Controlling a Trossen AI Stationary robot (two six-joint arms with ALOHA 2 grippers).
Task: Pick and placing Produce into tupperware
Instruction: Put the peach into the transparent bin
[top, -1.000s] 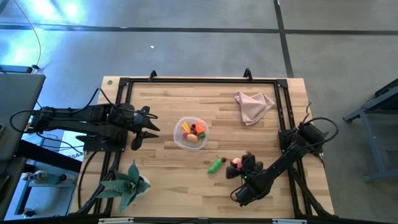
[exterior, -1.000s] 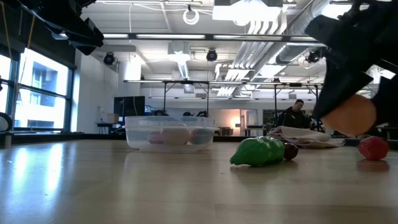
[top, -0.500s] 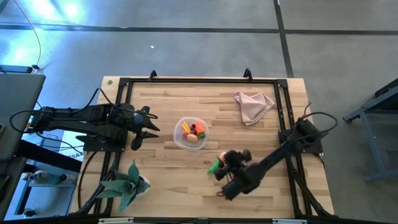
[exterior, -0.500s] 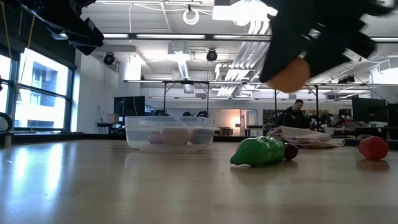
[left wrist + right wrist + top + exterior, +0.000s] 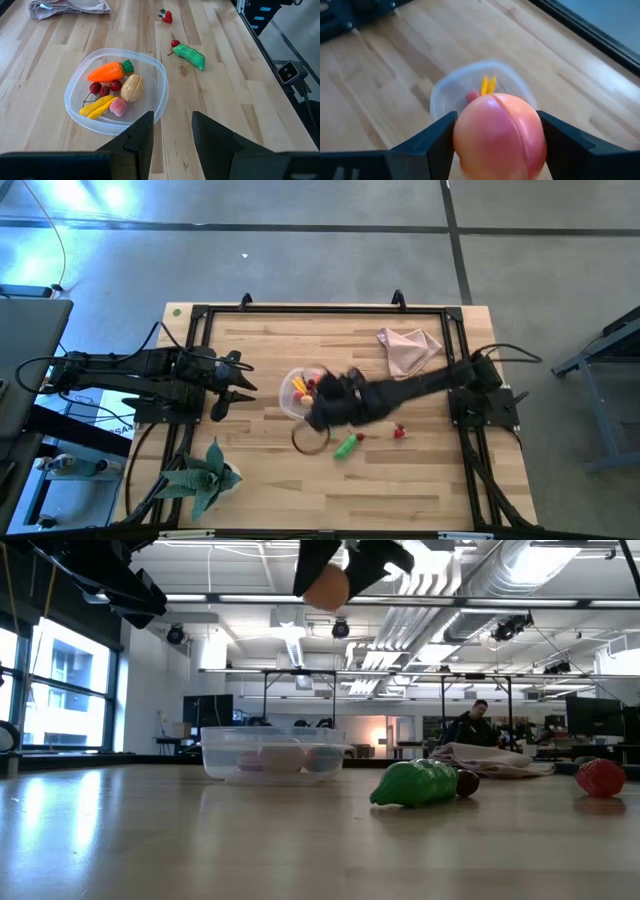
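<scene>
We found the right gripper (image 5: 497,145) clamped on a peach (image 5: 499,135), held well above the tub (image 5: 116,91) near the middle of the table (image 5: 260,480), though the blur in the overhead view kept us from saying whether it hung squarely over the rim. The tub already held a carrot (image 5: 107,72), yellow pieces (image 5: 97,106), a tan lump (image 5: 131,88) and some berries, so we judged the job over halfway. A green pepper (image 5: 190,56) and a strawberry (image 5: 166,16) lay to the right of the tub, while the left gripper (image 5: 171,131) waited part open near the left edge.
</scene>
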